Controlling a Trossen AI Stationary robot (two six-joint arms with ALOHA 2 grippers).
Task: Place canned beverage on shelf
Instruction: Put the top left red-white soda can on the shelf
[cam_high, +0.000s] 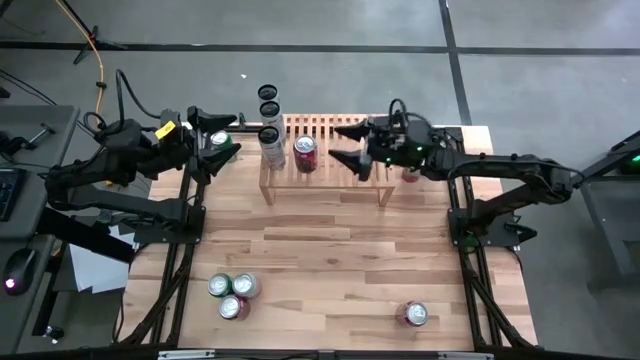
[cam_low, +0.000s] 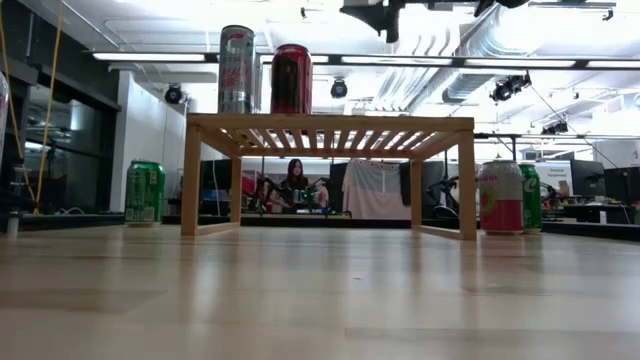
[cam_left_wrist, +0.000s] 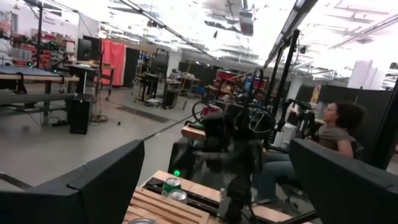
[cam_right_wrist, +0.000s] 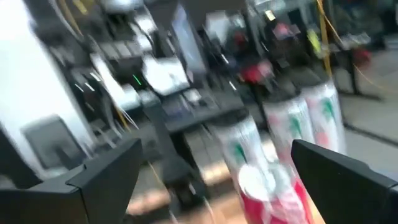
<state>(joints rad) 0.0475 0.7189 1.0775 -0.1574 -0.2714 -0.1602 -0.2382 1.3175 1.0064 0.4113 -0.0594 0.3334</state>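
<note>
Red can (cam_high: 305, 154) upright on shelf (cam_high: 335, 128)

no text, brand or number can be read in any of the views. the cans carry printed labels, but only their colours show: the red can (cam_low: 291, 79) and the silver can (cam_low: 236, 69) on the shelf (cam_low: 330, 124), the green can (cam_low: 145, 192) on the table to one side, and the pink-and-white can (cam_low: 500, 197) on the other side. the letters on them are too small to make out. in the right wrist view the can labels are blurred.
</note>
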